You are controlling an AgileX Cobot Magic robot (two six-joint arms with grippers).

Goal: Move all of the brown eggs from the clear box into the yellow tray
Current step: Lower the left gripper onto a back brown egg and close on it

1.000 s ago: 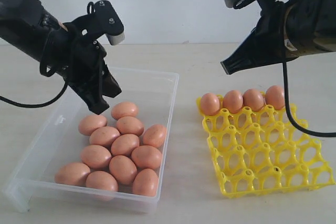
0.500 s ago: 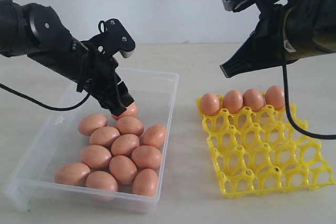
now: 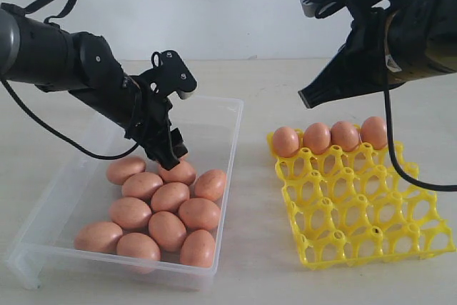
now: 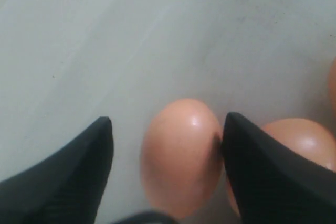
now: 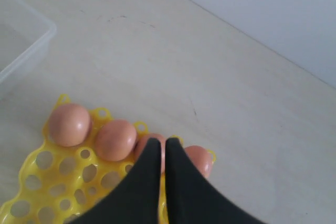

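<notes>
Exterior view: a pale worktop [image 3: 257,83] was backed by a white wall [image 3: 235,5]; eggs [image 3: 170,196] were kept in the box [image 3: 230,116], four in the tray [image 3: 357,205]. Left wrist view: one egg [image 4: 181,156] was flanked by the open left gripper [image 4: 168,119]. Right wrist view: the right gripper [image 5: 163,145] was closed above the tray.

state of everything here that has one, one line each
left gripper: open, jaws either side of one egg in the clear box
right gripper: shut, empty, raised over the yellow tray
clear box: lidless, eggs loose inside
yellow tray: one edge row filled, other cups empty
brown eggs: whole, four in tray, rest in box
</notes>
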